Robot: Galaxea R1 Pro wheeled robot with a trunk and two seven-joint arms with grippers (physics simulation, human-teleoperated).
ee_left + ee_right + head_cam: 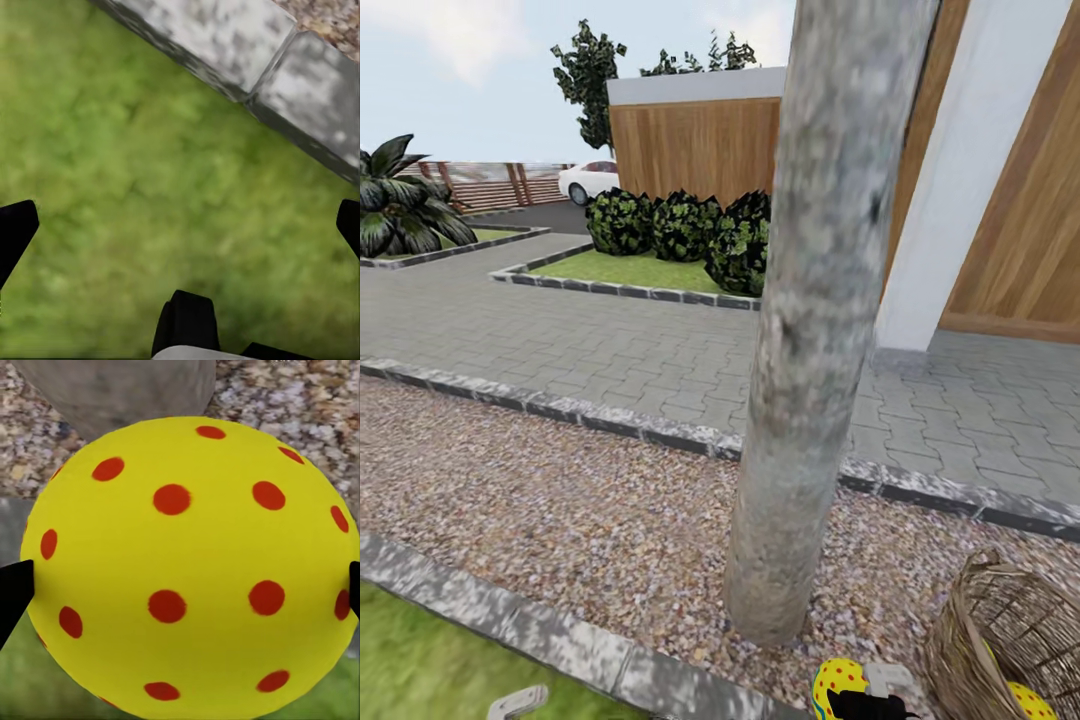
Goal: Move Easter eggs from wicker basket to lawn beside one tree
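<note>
Head view: the right hand (pixel 865 700) is gripping one Easter egg (pixel 838 684) at the bottom edge of the picture, just in front of the foot of the mottled-grey tree (pixel 815 330), with the wicker basket (pixel 985 650) close on its right side. Another yellow egg (pixel 1028 700) is lying inside the basket; a third cannot be made out. The tree is standing in the pebble gravel strip (pixel 560 500), and the grey stone kerb (pixel 540 630) is running between that gravel and the lawn (pixel 420 670). In the right wrist view the held egg (pixel 187 570) is sitting between the two dark fingertips (pixel 11 592), trunk (pixel 120 390) and gravel straight beyond it and a sliver of grass on the near side. So the grass is lying on the robot's side of the kerb, toward its left, while the egg is hanging by the kerb line; the set-down likely calls for drawing back onto the grass while staying beside this trunk. The left hand (pixel 180 225) is hovering wide open and empty over the lawn (pixel 135 172), the kerb (pixel 247 52) just beyond, its tip (pixel 518 703) peeping into the head view.
</note>
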